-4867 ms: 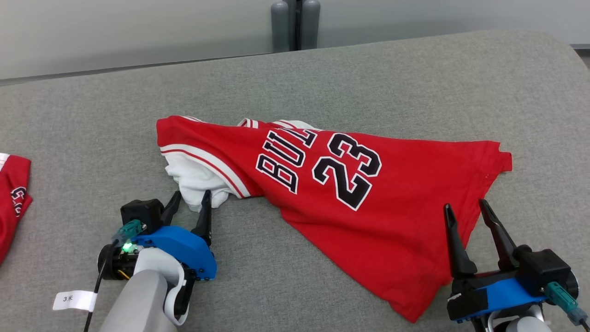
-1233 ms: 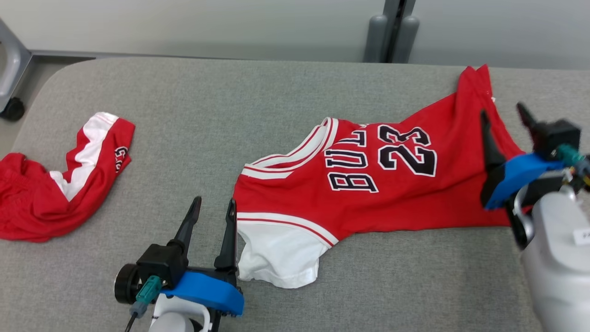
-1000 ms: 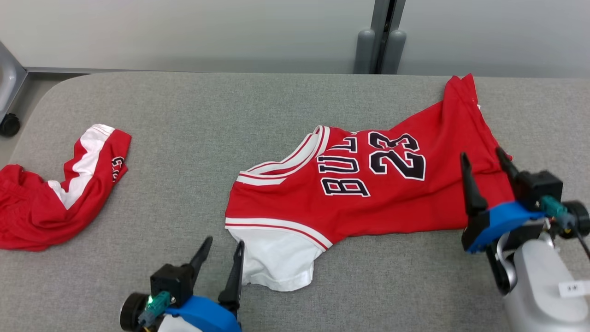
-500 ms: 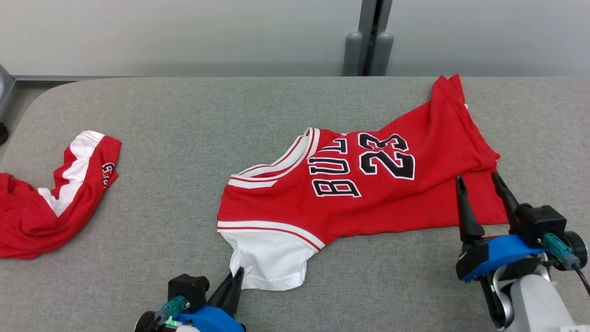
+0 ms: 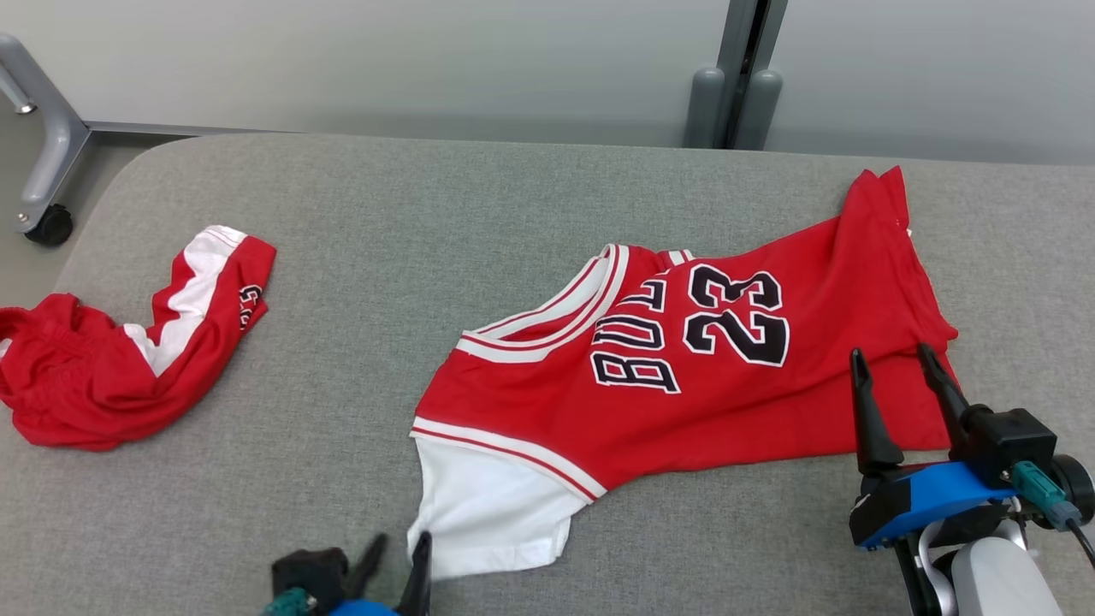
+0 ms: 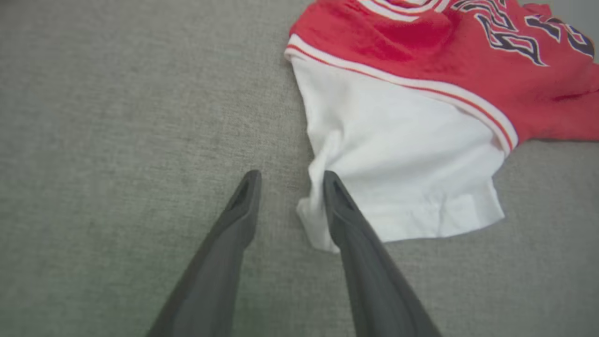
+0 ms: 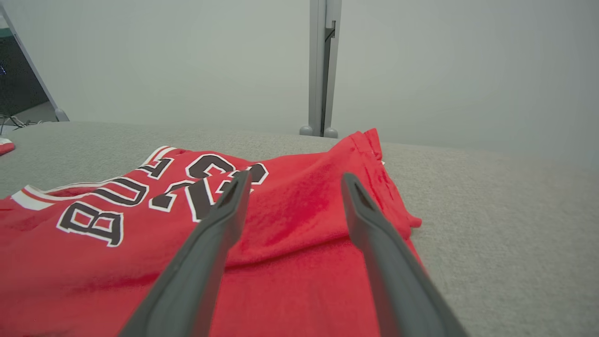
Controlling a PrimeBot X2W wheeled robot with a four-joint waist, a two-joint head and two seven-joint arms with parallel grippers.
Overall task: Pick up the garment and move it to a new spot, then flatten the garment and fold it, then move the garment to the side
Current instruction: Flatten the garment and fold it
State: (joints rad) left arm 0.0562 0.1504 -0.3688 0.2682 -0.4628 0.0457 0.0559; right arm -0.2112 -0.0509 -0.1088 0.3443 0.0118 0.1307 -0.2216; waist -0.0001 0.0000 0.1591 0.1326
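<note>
Fabric in grey covers the bench (image 5: 342, 257), and the garment (image 5: 770, 402) lies a little right of its middle. It is a red jersey with white trim, "23" and dark block letters on the upper side, and a white sleeve (image 5: 488, 513) sticking out at the near left end. It lies slantwise, not flat. The collar end is near the left jaws, the hem end runs up to the far right, and a soft fold crosses the red cloth near the right jaws. The left jaws show at the bottom edge of the head view, just beside the sleeve's near corner. In the left wrist view they stand a little apart over the bench (image 6: 93, 117) with the corner of the sleeve (image 6: 398, 154) lying in the gap against one finger, and they grip nothing. The right jaws stand wide apart and empty at the garment's near right edge. In the right wrist view the red cloth (image 7: 299, 210) shows between the fingers, but whether the tips touch it I cannot tell. Well apart at the bench's left end lies a second red-and-white garment (image 5: 128, 385), crumpled. Behind the bench a grey post (image 5: 734, 85) stands against the pale wall, and a wheeled frame leg (image 5: 43, 171) shows at the far left.
</note>
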